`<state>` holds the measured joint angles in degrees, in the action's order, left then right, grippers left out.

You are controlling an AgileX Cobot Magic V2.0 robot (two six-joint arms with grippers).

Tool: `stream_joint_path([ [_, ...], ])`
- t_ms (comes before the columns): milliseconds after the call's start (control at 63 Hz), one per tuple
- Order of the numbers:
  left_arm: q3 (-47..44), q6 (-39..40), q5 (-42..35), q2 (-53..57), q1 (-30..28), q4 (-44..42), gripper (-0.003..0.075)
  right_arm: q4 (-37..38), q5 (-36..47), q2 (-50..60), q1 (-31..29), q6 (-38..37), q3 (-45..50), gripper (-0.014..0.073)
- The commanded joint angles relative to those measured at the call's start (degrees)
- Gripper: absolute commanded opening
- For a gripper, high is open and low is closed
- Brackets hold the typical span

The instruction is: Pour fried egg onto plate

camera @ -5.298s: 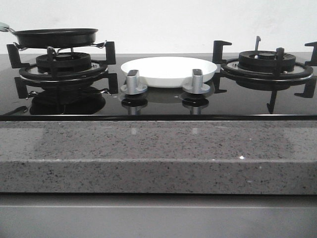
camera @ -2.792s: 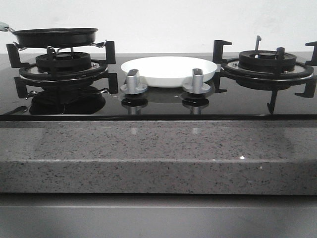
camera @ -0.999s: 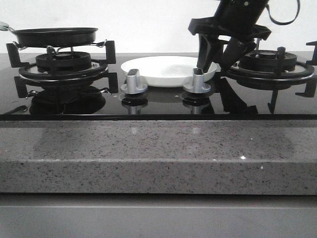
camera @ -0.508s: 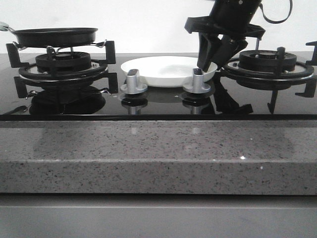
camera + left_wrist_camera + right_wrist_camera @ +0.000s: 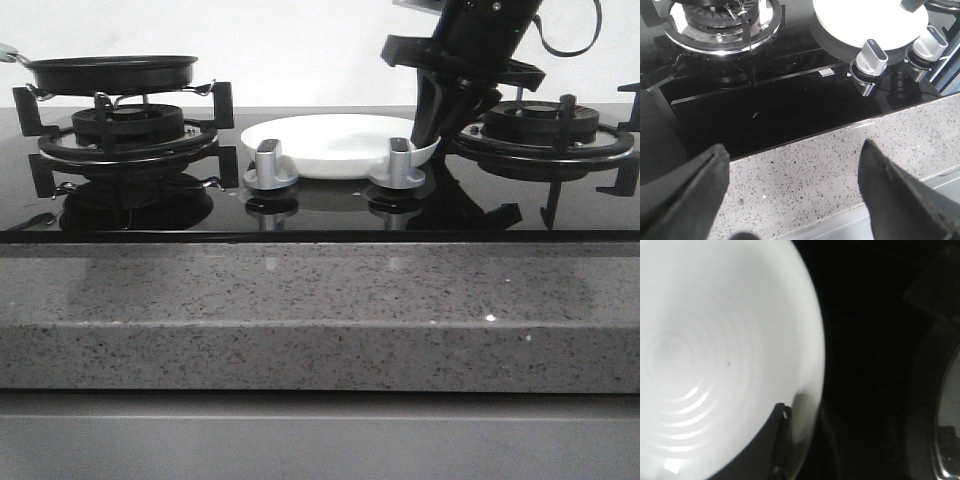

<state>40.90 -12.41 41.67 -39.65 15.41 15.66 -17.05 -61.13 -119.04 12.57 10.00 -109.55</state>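
Note:
The white plate [image 5: 335, 142] sits on the black hob between the two burners; it also shows in the left wrist view [image 5: 865, 20] and fills the right wrist view [image 5: 715, 360]. My right gripper [image 5: 432, 130] is at the plate's right rim, its jaws closed together on the rim. One finger [image 5: 776, 440] lies inside the plate; the other is hidden in the dark under the rim. The black frying pan [image 5: 110, 72] rests on the left burner. The fried egg is hidden from view. My left gripper [image 5: 792, 170] is open and empty above the granite counter edge.
Two silver knobs [image 5: 270, 165] [image 5: 398, 163] stand just in front of the plate. The right burner grate [image 5: 545, 125] is close beside my right gripper. The left burner [image 5: 125, 132] holds the pan. A speckled granite counter [image 5: 320, 300] runs along the front.
My right arm came into view from above, lowered to the plate's right rim and closed its fingers there. The plate shifted slightly. The pan has not moved.

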Motion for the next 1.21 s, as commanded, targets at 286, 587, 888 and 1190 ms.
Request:
stream_joint_path([
  [286, 2.1, 0.0, -3.27, -0.04, 0.5, 0.82, 0.0533, -0.39, 1.67, 3.41, -0.67, -0.44, -2.36, -0.0115],
  [587, 2.1, 0.0, -3.27, -0.04, 0.5, 0.82, 0.0533, -0.39, 1.85, 4.18, -0.67, -5.41, -9.76, -0.0115],
  [888, 2.1, 0.0, -3.27, -0.04, 0.5, 0.68, 0.0533, -1.29, -2.27, 10.99, 0.63, -5.39, -10.58, -0.0115],
  [1190, 2.1, 0.0, -3.27, -0.04, 0.5, 0.68, 0.0533, -1.17, 6.22, 21.07, 4.83, -4.8, 4.78, -0.0115],
])
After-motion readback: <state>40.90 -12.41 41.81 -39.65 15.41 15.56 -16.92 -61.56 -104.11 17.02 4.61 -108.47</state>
